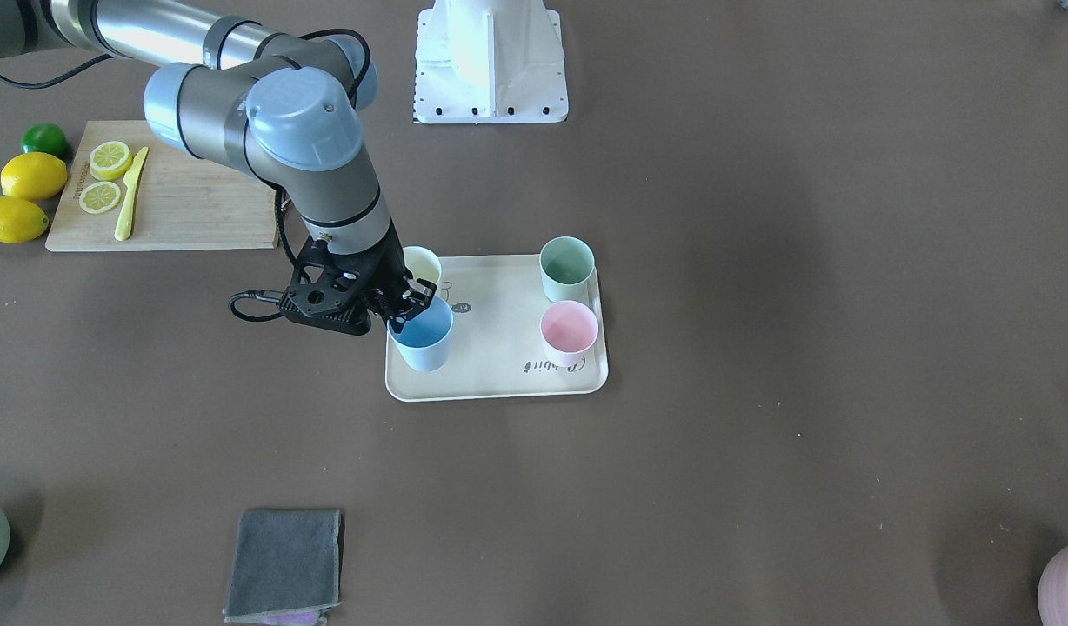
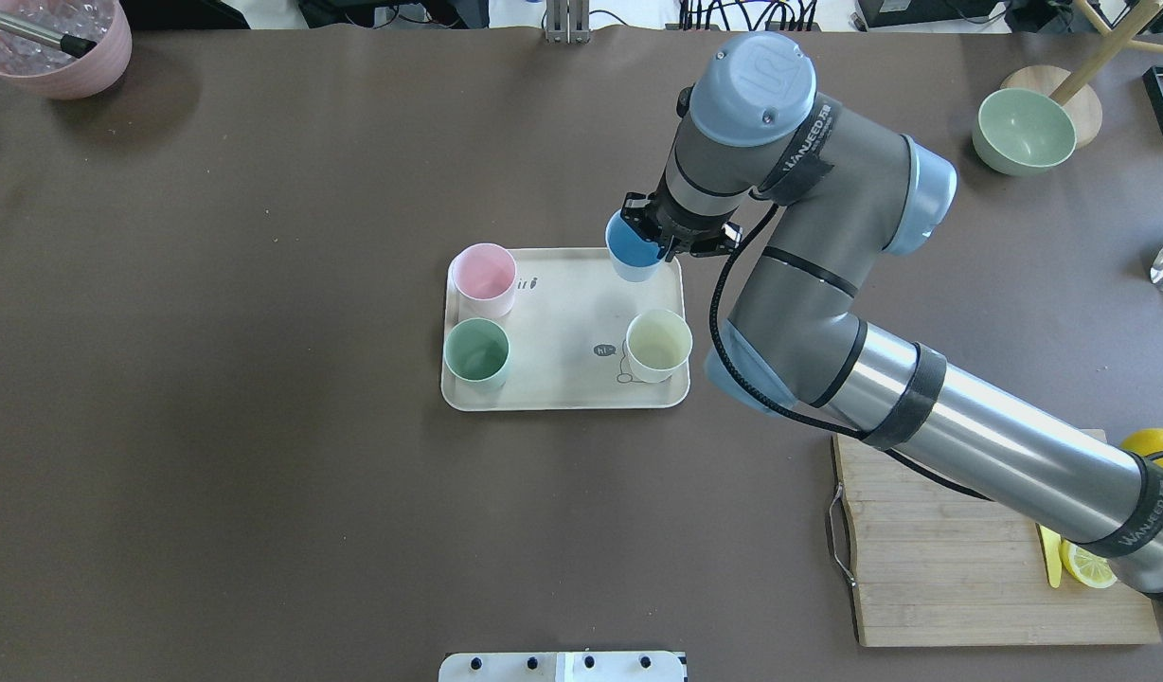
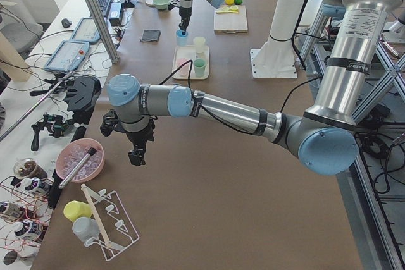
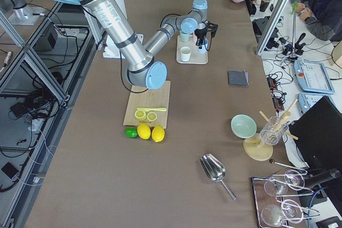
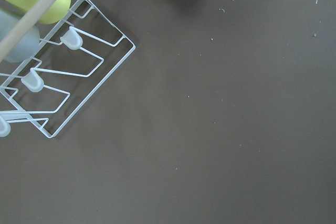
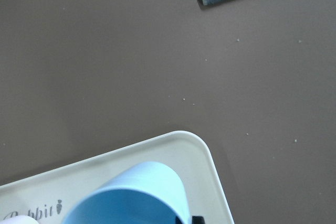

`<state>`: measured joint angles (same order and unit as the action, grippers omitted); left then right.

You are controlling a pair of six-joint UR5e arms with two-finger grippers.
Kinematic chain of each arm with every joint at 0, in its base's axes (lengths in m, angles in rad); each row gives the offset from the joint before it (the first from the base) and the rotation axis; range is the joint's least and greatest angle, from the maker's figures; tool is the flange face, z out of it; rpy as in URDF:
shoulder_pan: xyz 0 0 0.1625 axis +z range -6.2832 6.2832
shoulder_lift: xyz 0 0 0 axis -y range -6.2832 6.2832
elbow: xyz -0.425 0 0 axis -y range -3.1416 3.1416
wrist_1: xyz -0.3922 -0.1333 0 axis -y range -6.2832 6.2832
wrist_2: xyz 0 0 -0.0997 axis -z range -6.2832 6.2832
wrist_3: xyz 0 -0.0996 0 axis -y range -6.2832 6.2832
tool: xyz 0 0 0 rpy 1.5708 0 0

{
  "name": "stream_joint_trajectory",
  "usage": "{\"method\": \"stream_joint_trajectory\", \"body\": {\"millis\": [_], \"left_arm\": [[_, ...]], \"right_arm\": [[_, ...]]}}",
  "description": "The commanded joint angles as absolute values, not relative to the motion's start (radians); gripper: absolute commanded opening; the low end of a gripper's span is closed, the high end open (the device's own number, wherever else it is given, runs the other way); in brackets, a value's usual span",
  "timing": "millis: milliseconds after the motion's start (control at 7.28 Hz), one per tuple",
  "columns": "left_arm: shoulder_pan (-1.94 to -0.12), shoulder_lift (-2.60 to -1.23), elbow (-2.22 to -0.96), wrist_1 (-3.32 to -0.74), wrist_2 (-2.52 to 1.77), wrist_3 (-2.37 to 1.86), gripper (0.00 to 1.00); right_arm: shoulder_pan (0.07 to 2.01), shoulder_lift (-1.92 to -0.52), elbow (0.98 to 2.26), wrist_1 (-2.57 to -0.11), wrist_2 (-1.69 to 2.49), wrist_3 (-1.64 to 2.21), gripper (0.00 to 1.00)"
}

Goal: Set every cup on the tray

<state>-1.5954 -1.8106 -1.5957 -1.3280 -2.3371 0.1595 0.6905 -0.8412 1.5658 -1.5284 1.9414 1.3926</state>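
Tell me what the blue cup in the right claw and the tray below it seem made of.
Blue cup, held at its rim by the right claw: matte, opaque, thin-walled, with no glaze shine. It looks like moulded plastic or a fibre composite; I cannot tell which. Tray: cream, the same dull finish, a rounded moulded rim and a printed drawing; probably a similar plastic.

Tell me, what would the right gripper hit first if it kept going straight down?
Probably the tray. The right gripper points down holding the blue cup, whose base would touch first, if it isn't resting there already.
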Motion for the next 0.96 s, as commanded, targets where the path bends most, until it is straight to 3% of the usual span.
{"method": "stream_joint_trajectory", "body": {"millis": [0,137,275,412,687,824], "left_arm": [[-1.591,-1.805,-1.595,-1.333,-2.338,0.160,0.98],[-1.591,-1.804,-1.594,-1.333,-2.338,0.161,0.98],[-1.589,-1.804,-1.594,-1.333,-2.338,0.161,0.98],[-1.589,-1.804,-1.595,-1.333,-2.338,0.161,0.98],[-1.589,-1.790,-1.594,-1.335,-2.339,0.163,0.98],[-1.588,-1.790,-1.592,-1.335,-2.339,0.163,0.98]], "right_arm": [[0.651,-0.839,1.540,-1.528,1.933,1.397,0.00],[0.638,-0.839,1.537,-1.528,1.933,1.399,0.00],[0.638,-0.836,1.522,-1.526,1.931,1.397,0.12],[0.638,-0.838,1.494,-1.481,1.931,1.390,0.66],[0.658,-0.831,1.476,-1.440,1.931,1.375,1.00],[0.690,-0.828,1.498,-1.446,1.946,1.364,1.00]]}}
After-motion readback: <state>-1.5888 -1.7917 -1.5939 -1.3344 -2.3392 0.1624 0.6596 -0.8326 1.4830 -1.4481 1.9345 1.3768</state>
